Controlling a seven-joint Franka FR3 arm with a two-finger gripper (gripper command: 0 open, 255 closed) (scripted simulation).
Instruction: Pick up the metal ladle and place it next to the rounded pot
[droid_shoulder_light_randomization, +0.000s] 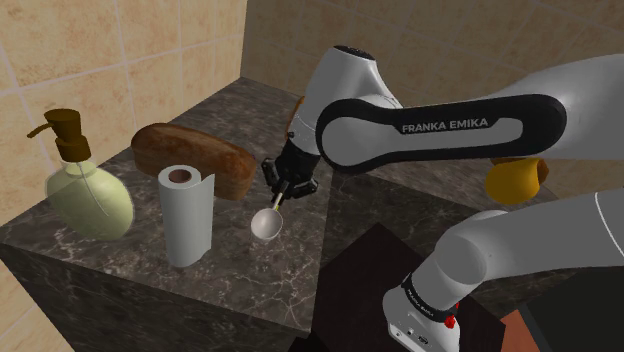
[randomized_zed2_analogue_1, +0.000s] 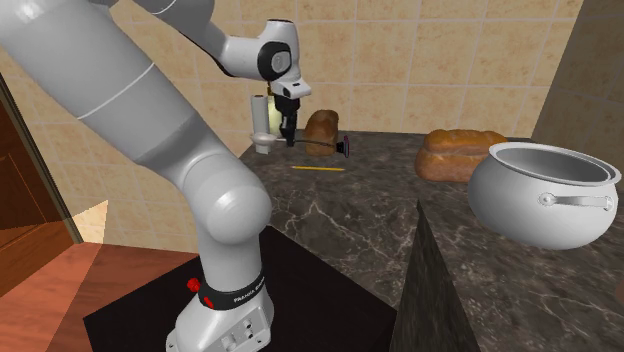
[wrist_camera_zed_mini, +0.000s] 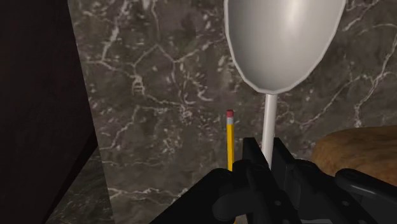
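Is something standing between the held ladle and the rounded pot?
Possibly: a bread loaf sits beside the pot, on the side toward the ladle in the end effector. A pencil lies flat on the counter between.

Glossy smooth metal ladle, polished veined marble counter, satin grey pot, rough-crusted bread

Shoulder view: soap dispenser leftmost on counter, paper roll right of it, loaf behind roll, ladle right of roll. Pot well apart.
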